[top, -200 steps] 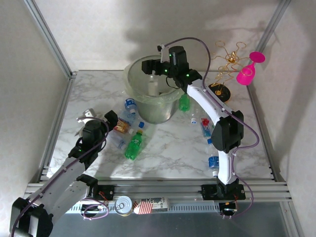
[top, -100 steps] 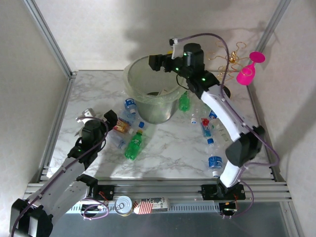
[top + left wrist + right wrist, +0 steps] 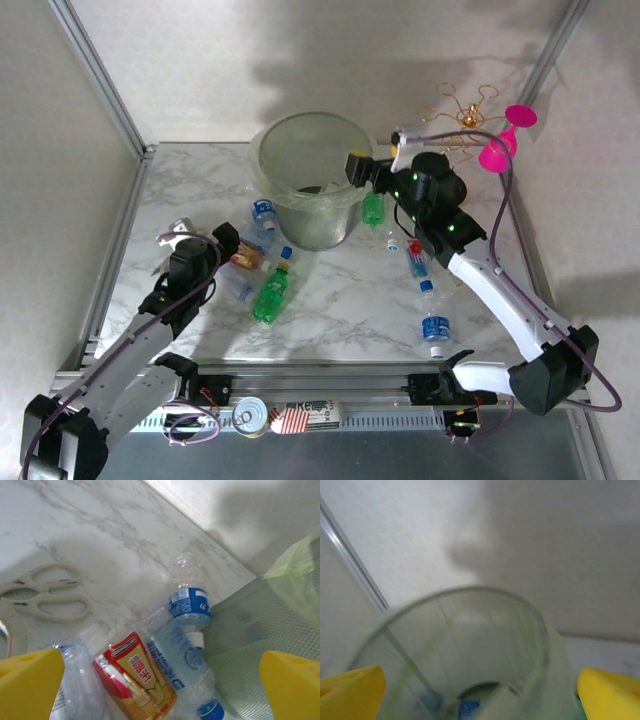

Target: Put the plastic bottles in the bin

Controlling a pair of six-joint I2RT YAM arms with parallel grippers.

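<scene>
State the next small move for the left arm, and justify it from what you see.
Probably lower the open left tool onto the clear blue-labelled bottle: it lies right under the tool's gap, beside the bin, not yet grasped.

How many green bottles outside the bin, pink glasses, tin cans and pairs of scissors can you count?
green bottles outside the bin: 2
pink glass: 1
tin can: 1
scissors: 1
total: 5
</scene>
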